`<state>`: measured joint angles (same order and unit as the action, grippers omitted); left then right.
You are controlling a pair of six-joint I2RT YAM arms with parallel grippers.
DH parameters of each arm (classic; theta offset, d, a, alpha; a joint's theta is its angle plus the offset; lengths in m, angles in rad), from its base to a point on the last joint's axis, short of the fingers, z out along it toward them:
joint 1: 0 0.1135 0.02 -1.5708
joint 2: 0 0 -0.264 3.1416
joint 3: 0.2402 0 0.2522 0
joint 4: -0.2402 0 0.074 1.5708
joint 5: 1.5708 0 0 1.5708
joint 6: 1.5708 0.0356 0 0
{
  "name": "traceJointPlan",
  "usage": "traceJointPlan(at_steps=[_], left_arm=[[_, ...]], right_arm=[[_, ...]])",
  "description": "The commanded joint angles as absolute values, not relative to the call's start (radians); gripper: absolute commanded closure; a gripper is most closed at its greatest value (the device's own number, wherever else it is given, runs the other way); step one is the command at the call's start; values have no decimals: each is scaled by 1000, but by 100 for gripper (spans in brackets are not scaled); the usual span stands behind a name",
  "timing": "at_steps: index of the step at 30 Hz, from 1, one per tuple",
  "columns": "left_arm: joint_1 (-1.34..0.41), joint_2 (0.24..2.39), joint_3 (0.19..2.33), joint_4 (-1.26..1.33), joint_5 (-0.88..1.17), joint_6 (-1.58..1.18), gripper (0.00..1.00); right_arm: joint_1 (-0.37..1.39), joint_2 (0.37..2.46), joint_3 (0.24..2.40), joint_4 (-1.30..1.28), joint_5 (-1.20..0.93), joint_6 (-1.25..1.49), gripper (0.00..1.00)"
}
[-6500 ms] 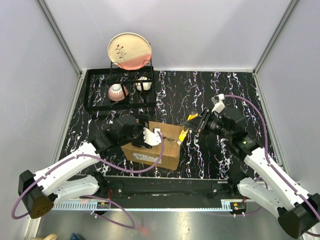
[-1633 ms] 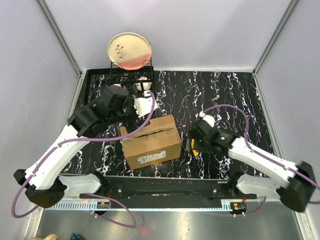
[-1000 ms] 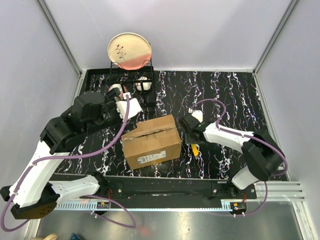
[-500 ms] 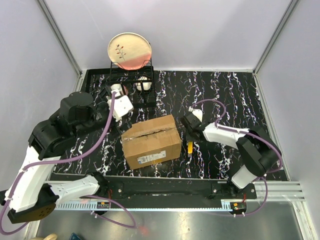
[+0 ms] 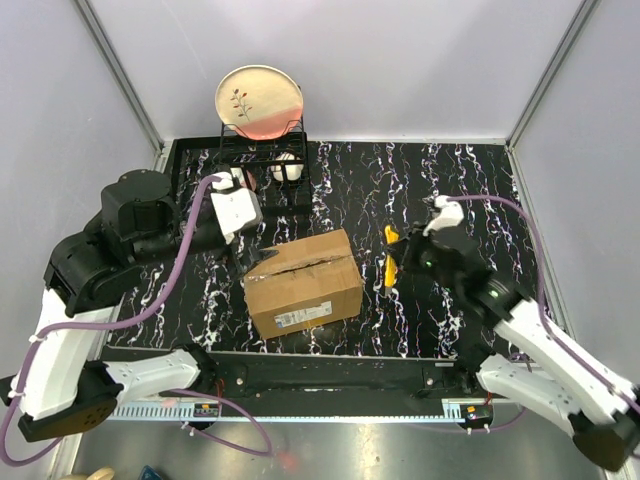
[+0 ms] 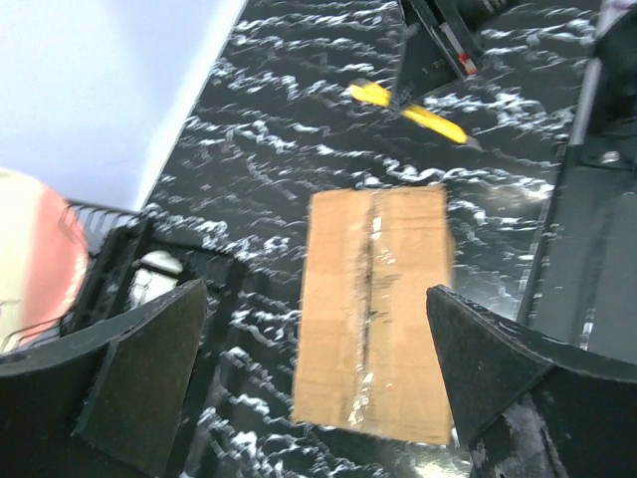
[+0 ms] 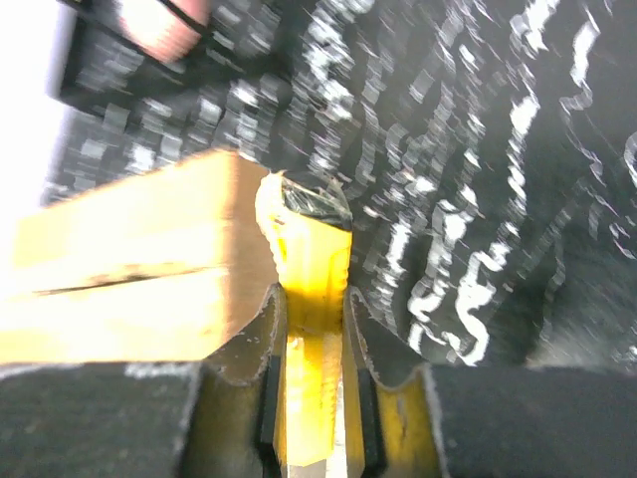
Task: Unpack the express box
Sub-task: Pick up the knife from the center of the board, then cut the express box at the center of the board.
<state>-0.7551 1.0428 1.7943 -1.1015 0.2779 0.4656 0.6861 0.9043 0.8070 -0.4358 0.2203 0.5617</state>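
Observation:
The express box, a brown cardboard carton with a rough taped seam along its shut top flaps, sits on the black marbled table. It also shows in the left wrist view and at the left of the right wrist view. My right gripper is shut on a yellow utility knife, held off the table just right of the box. Its fingers clamp the knife's handle on both sides. My left gripper hangs open high above the box's far left corner, nothing between its fingers.
A black dish rack at the back left holds an upright pink plate and small bowls. Grey walls close in the table on three sides. The arms' bases and a metal rail run along the near edge.
My right gripper, already shut on the knife, came down a little and drew back to the right. My left gripper rose and pulled away to the left, staying open.

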Motion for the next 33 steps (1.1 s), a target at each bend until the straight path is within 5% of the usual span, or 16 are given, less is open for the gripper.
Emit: traceJointPlan(at_steps=[1, 5, 15, 18, 22, 33], left_arm=[[-752, 1058, 1796, -1002, 546, 379, 1], [-752, 1094, 1754, -950, 698, 298, 1], [-739, 1176, 1707, -623, 1145, -55, 1], [-713, 1181, 1628, -365, 1262, -313, 1], [-706, 1189, 1454, 321, 1322, -857, 1], [-765, 1258, 1463, 390, 1305, -888, 1]], right_arm=[[684, 680, 831, -275, 97, 535, 100], [684, 545, 798, 42, 2, 578, 97], [686, 770, 1032, 376, -503, 692, 100], [686, 779, 1061, 423, -596, 710, 100], [684, 819, 1121, 469, -690, 741, 100], [684, 879, 1109, 716, -721, 808, 100]])
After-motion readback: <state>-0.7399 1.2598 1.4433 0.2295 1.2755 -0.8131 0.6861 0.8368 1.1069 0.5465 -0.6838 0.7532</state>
